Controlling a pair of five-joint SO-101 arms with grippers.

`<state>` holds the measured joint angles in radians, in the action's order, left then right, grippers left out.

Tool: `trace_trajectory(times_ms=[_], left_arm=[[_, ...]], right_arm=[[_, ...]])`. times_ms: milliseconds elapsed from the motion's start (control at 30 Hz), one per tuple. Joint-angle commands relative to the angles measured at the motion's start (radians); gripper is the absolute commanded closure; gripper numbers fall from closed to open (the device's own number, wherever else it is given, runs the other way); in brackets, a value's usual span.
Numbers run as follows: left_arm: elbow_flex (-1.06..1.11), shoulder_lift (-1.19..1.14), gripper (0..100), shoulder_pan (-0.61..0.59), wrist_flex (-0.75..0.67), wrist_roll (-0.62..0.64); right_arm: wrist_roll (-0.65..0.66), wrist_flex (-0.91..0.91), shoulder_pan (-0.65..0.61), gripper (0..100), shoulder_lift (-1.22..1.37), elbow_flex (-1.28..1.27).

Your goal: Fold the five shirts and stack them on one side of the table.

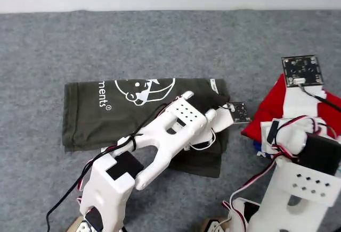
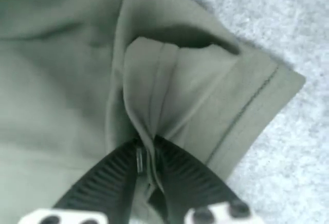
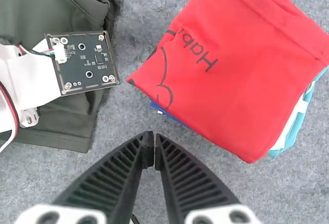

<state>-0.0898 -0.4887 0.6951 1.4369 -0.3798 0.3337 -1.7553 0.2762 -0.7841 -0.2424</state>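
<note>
Folding green shirt (image 1: 96, 116): left gripper (image 2: 147, 144) jaws clamp its hem; right gripper (image 3: 153, 137) jaws closed, empty. Next, probably: carry hem across.

**White shells, black fingers**

The left arm (image 1: 160, 136) and right arm (image 1: 298, 189) are wearing perforated white plastic shells. Ribbed black fingers (image 2: 108, 175) are tipping the left gripper (image 2: 146, 154) and right gripper (image 3: 154, 144); red, black and white cables (image 1: 250, 183) are running behind.
</note>
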Motion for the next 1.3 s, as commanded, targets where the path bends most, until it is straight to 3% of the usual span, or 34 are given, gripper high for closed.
trace_trajectory(times_ms=[0, 233, 633, 1267], left_arm=[[-0.079, 0.017, 99, -0.011, 0.043, 0.006], [-0.194, 0.009, 99, -0.098, 0.057, 0.006], [-0.208, -0.086, 99, -0.204, -0.028, 0.005], [-0.295, -0.114, 99, -0.218, -0.034, 0.006]], right_arm=[[-0.009, -0.035, 0.005, 98.9, -0.030, 0.011], [-0.009, -0.035, 0.005, 98.9, -0.030, 0.011], [-0.009, -0.035, 0.005, 98.9, -0.030, 0.011], [-0.009, -0.036, 0.005, 98.9, -0.030, 0.009]])
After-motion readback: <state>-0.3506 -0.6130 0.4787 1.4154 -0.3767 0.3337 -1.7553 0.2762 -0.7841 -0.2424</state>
